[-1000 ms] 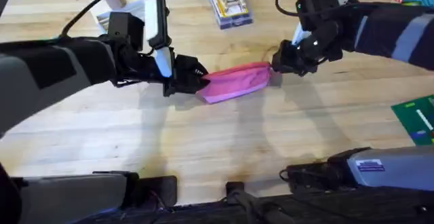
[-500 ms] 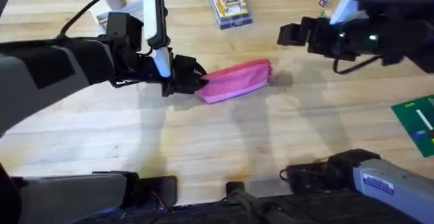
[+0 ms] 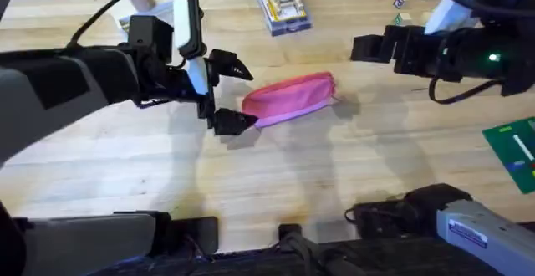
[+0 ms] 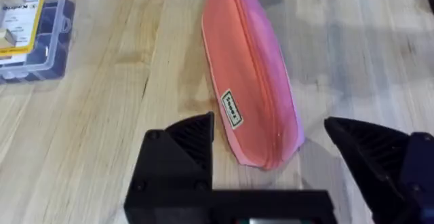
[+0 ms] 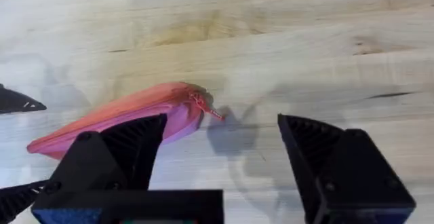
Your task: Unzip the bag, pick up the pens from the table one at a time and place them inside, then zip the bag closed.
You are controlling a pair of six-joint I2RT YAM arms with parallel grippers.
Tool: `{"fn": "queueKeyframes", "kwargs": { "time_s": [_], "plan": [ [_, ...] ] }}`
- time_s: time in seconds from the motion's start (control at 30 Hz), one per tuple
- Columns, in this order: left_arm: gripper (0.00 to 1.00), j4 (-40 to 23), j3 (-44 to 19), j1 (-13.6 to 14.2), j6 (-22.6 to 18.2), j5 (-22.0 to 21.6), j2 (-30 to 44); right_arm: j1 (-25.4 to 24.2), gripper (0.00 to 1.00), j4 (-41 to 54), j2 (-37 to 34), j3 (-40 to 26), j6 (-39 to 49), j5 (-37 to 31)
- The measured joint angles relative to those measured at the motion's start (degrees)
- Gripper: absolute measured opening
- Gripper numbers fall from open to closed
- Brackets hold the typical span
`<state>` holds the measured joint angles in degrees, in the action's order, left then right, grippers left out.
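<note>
One pink bag [image 3: 290, 99] lies zipped shut on your tabletop [image 3: 276, 176]; your left hand [image 3: 233, 94] has let go, spread wide, and your right hand [image 3: 365, 48], also spread and empty, has pulled farther away.

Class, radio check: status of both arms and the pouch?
Left gripper open at the bag end. Right gripper open, clear. Bag zipped, flat on table. Nothing obstructing.

Workshop bench, butcher-block table [image 3: 276, 167], plastic parts box [image 4: 30, 37]
</note>
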<state>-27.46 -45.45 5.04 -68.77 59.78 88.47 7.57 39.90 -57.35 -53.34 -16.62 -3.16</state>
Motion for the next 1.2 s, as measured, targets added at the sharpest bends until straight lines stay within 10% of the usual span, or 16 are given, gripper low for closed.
{"fn": "queueKeyframes", "kwargs": {
  "time_s": [0.33, 0.5, 1.2],
  "plan": [
    [0.995, -0.5, 0.0, 0.0, 0.0, -1.0, -0.1, 0.0, 0.997, 0.1, 0.0, 0.0, 1.7, 0.0],
    [0.995, -3.3, 0.2, -0.1, 2.8, -8.3, -9.1, 0.0, 0.997, 3.0, 0.0, 0.0, 3.2, 0.0],
    [0.994, -9.8, 0.2, -0.1, 46.5, -32.5, -50.3, 0.0, 0.997, 6.4, 17.0, 0.0, 6.9, 0.0]
  ]
}}
